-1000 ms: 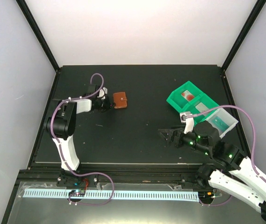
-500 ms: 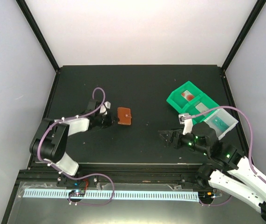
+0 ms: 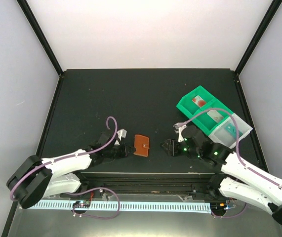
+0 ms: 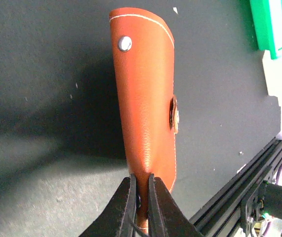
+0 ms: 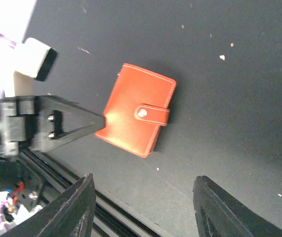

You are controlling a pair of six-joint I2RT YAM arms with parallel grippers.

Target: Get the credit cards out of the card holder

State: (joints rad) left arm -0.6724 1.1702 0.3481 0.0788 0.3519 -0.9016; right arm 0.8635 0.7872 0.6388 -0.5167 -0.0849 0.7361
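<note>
The brown leather card holder [image 3: 141, 145] [image 4: 145, 98] [image 5: 137, 116] is near the table's front edge, folded, with its snap tab fastened. My left gripper [image 3: 129, 149] [image 4: 141, 178] is shut on the holder's left edge, and its black finger [image 5: 66, 126] shows in the right wrist view. My right gripper [image 3: 168, 146] [image 5: 144, 178] is just right of the holder, open with nothing between its fingers. One credit card, white with a red blot [image 3: 198, 100], lies in the green tray, and a pale one [image 3: 213, 114] lies in the compartment beside it. The closed holder hides its inside.
The green compartmented tray [image 3: 186, 107] [image 4: 274, 24] stands at the back right, with a clear bin [image 3: 232, 129] against it. The black front rail [image 3: 145, 175] [image 5: 57, 173] runs just below the holder. Pale walls frame the table's sides.
My left gripper has drawn the card holder from the back left toward the front edge and rightward. My right arm has swung left toward it, and its jaws have narrowed.
</note>
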